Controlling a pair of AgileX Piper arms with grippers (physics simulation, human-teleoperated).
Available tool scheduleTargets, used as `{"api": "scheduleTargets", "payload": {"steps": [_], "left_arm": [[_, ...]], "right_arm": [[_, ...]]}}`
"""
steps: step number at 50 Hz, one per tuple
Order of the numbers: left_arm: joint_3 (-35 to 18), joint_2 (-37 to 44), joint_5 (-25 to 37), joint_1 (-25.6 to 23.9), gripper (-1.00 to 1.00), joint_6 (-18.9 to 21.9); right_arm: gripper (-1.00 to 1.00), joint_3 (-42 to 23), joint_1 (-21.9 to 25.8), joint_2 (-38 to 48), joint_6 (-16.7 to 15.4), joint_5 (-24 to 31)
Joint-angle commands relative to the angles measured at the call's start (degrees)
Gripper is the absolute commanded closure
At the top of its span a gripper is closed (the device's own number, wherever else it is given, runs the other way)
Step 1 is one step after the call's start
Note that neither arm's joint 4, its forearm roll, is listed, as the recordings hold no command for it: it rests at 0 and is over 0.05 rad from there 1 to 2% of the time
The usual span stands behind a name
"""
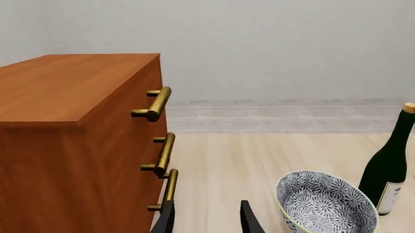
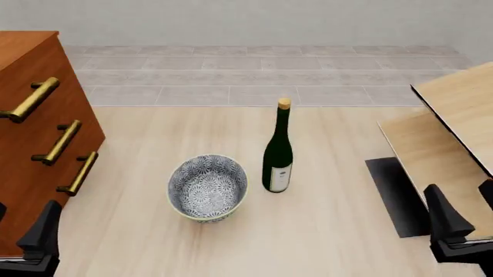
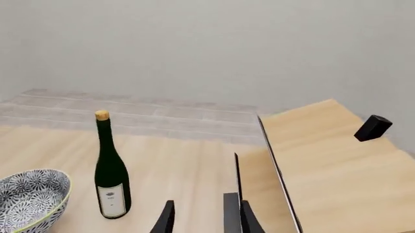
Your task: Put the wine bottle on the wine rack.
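Counter (image 2: 324,231) of pale wood fills most of what we see from the front, with everything else standing on it. Next in bulk, at the far left, is a reddish-brown drawer cabinet (image 2: 31,156) whose three brass handles (image 2: 60,142) face the middle. On the right side we find the wine rack (image 2: 451,150), light wooden panels set at a slant with thin dark edges, over a black base (image 2: 396,196). Between cabinet and rack, near the centre, stands the wine bottle (image 2: 278,151), upright, dark green, corked in tan, its white label turned toward us. Just to its left, apart from it, sits a patterned bowl (image 2: 208,187) with a blue-and-white inside, resting level. The bottle is well apart from the rack and touches neither arm. Our left end effector (image 2: 23,236) hangs at the lower left corner beside the cabinet, and the left wrist view shows its fingers (image 1: 250,218) parted with nothing between them. Our right end effector (image 2: 462,225) hangs low at the right, close in front of the rack; the right wrist view shows its fingers (image 3: 165,218) spread and holding nothing
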Motion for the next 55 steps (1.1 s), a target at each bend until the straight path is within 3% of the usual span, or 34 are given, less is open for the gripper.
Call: {"api": "scheduleTargets", "payload": {"steps": [1,22,32,55], "left_arm": [[-0.1,0.4,0.0,-0.6,-1.00,-0.3],[0.3,-0.8,1.2,-0.9,-1.00,0.2],[0.0,-0.8,1.1,-0.5,-1.00,0.5],[0.2,-0.8,1.4,-0.3,-1.00,0.4]], "right_arm": [[-1.00,-2.2,2.5,8.9,-1.5,-5.9],[-1.00,-6.6,9.2,23.3,-3.6,-13.1],[-1.00,-8.9,12.7,31.2,-2.9,-17.9],[-1.00,-15.7,17.2,43.3,-3.4,-19.4]]}}
